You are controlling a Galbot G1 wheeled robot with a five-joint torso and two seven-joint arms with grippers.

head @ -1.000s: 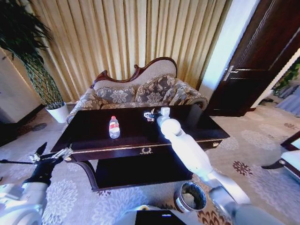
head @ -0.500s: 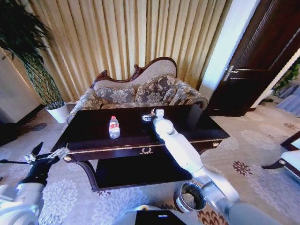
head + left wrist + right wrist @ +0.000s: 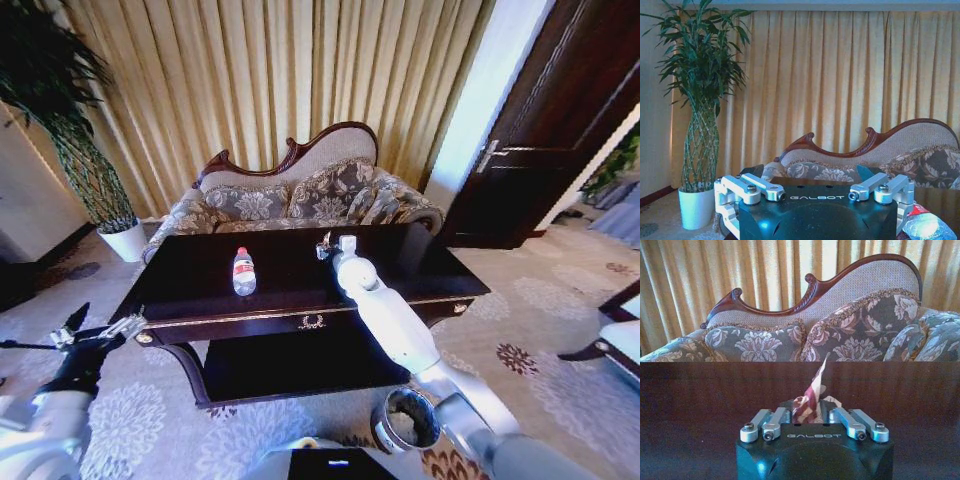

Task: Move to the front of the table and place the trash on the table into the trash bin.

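Observation:
The dark brown table [image 3: 190, 290] stands right in front of me. A small clear bottle [image 3: 244, 271] with a red cap and label stands on its left half; the same bottle [image 3: 927, 225] shows beside my left gripper in the left wrist view. My right gripper [image 3: 325, 245] reaches over the table's far middle, closing on a reddish wrapper [image 3: 815, 385] that sticks up between its fingers. My left gripper [image 3: 100, 333] hangs open off the table's front left corner, holding nothing. The trash bin [image 3: 381, 428] sits on the carpet under my right arm.
A carved sofa [image 3: 300, 190] stands just behind the table. A tall plant in a white pot [image 3: 125, 240] is at the back left, and a dark door [image 3: 560, 120] at the right. Patterned carpet lies open on both sides of the table.
My right gripper has shifted slightly over the far part of the table, and is now closing on the wrapper. The left arm and the bottle have barely moved.

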